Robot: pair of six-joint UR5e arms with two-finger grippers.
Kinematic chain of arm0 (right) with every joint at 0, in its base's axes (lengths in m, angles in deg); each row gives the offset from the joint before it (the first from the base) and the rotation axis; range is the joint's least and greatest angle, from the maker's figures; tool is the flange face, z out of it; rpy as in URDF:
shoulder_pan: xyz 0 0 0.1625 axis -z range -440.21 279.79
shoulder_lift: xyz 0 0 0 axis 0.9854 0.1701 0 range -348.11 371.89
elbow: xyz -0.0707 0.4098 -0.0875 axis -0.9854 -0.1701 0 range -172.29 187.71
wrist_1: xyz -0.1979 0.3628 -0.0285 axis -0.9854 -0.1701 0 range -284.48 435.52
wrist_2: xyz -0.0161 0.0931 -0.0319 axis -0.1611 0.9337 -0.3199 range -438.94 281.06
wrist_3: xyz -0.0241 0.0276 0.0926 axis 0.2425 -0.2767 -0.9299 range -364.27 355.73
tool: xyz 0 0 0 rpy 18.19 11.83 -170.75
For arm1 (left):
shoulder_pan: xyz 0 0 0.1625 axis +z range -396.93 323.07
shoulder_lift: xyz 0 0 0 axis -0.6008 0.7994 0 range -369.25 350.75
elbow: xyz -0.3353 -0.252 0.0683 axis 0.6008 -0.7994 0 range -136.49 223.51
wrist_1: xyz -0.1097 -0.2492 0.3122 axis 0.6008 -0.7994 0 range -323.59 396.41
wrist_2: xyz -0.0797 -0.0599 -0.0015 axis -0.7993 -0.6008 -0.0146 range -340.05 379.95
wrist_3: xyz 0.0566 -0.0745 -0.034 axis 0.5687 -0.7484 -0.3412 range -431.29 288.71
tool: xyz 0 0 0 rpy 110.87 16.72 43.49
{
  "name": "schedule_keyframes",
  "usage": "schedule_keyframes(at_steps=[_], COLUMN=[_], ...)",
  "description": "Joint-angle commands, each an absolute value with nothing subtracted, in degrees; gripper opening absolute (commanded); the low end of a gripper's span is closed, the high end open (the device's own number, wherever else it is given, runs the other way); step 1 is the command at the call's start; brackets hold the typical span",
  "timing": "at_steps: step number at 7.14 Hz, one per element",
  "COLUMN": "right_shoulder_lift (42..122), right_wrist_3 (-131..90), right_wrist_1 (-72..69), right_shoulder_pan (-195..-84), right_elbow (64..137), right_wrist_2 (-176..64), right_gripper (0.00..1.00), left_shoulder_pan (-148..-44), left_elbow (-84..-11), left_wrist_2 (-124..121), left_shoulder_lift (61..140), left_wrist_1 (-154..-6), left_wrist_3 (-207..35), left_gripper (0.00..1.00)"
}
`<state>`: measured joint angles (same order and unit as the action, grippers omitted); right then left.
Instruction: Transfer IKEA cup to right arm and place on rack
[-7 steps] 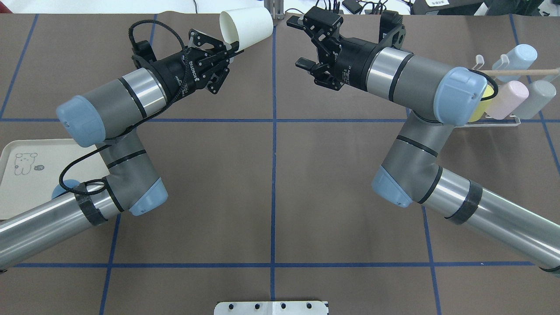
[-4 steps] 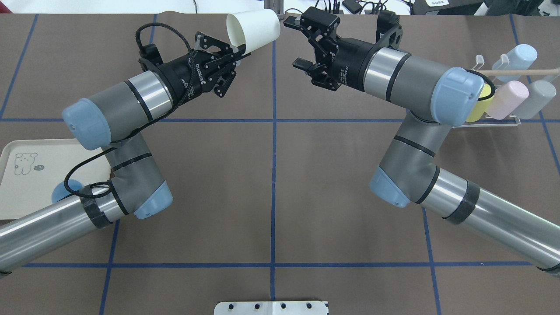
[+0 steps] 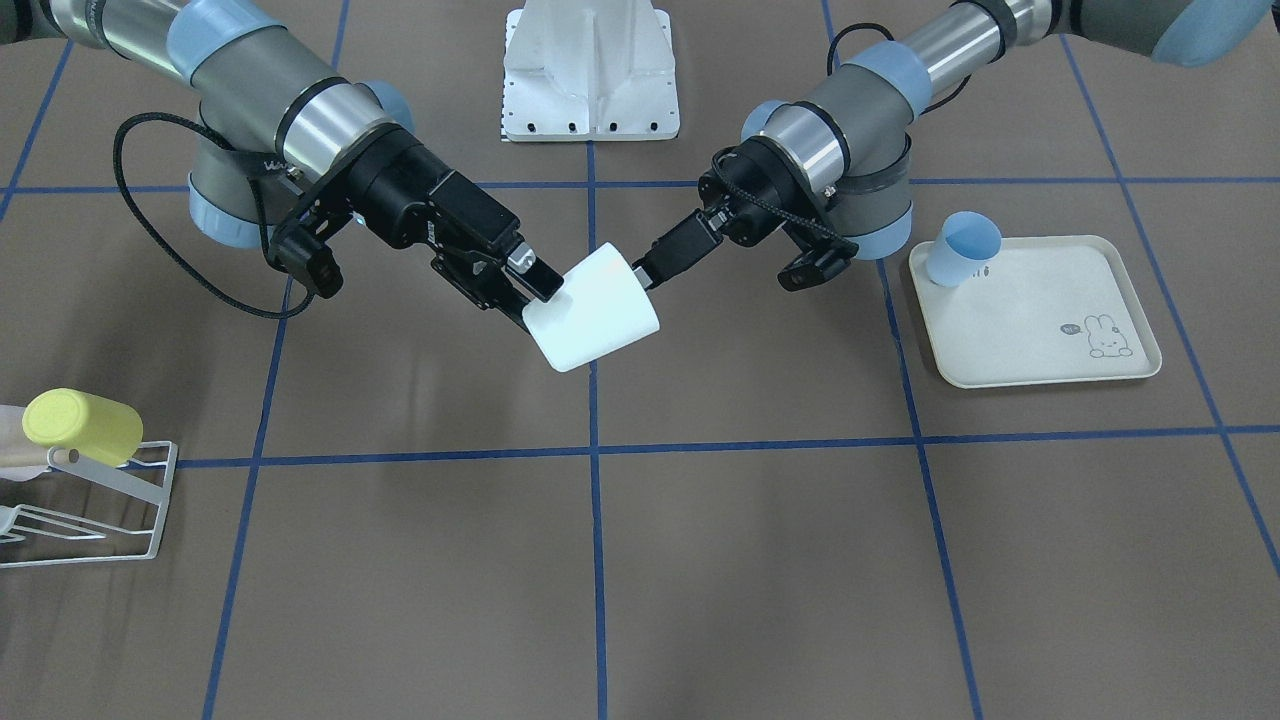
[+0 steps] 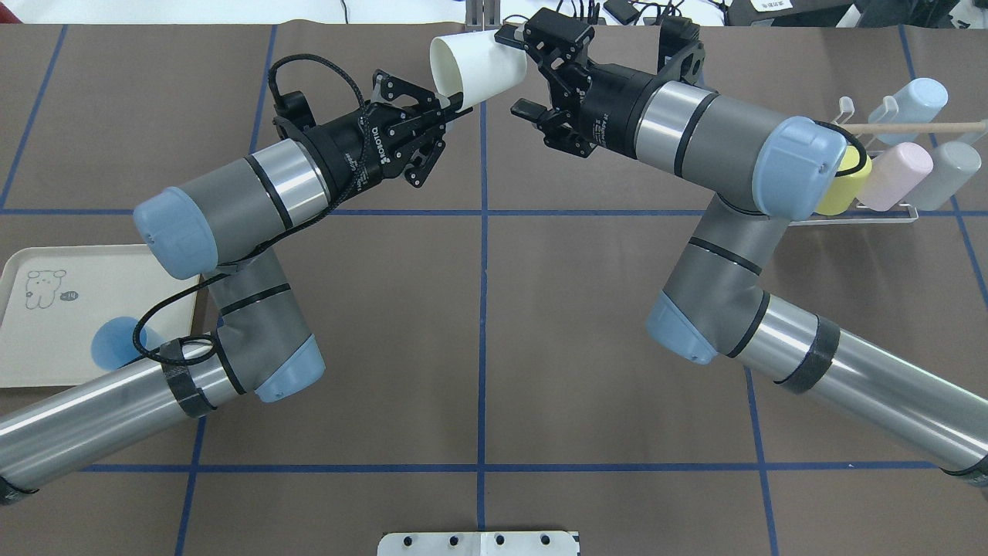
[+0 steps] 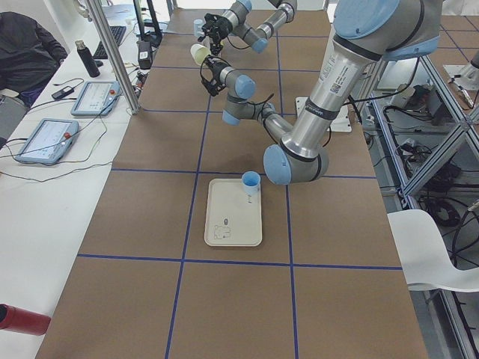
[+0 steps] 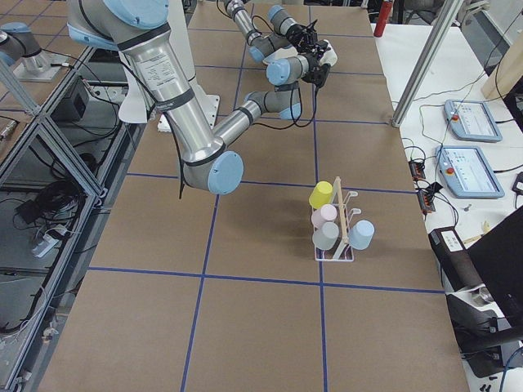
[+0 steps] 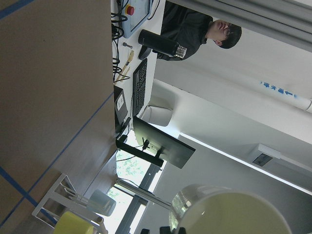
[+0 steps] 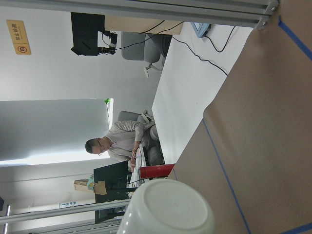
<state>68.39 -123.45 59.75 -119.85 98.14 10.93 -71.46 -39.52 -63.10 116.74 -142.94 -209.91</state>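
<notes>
Cup point(image 4: 477, 66) rim pinched in left tool point(image 4: 457, 105); only overhead shows right tool point(image 4: 515, 71) spread wide about base.

Out over the table's far middle, the cup point(image 4: 478, 71) hangs held at its rim by the left gripper point(image 4: 454, 106). The right gripper point(image 4: 515, 71) seems to straddle its base. The tray point(image 4: 46, 340) lies on the robot's left with a second cup point(image 4: 112, 346) on it. The rack point(image 4: 864, 218) stands on the right, with more cups point(image 4: 895, 176) on it.

The left gripper point(image 4: 455, 106) has carried the white cup point(image 4: 477, 68) toward 3 o'clock, so its base now sits between the spread fingers of the right gripper point(image 4: 519, 71).
</notes>
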Motion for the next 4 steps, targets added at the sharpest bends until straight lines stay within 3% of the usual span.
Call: schedule_keyframes(at_steps=[1, 4], right_shoulder_lift=[68.3, 68.1], right_wrist_3=[-123.4, -123.4], right_wrist_1=[59.9, 59.9], right_shoulder_pan=[-119.8, -119.8], right_elbow=[97.5, 97.5], right_wrist_2=[10.4, 10.0], right_gripper=[1.0, 1.0], left_shoulder_pan=[-71.1, -69.6], left_elbow=[-39.8, -39.8], left_wrist_2=[-63.1, -62.9], left_shoulder_lift=[116.9, 117.0], left_wrist_1=[-143.0, -143.1], left_wrist_3=[-209.9, -210.0], left_gripper=[0.0, 0.0])
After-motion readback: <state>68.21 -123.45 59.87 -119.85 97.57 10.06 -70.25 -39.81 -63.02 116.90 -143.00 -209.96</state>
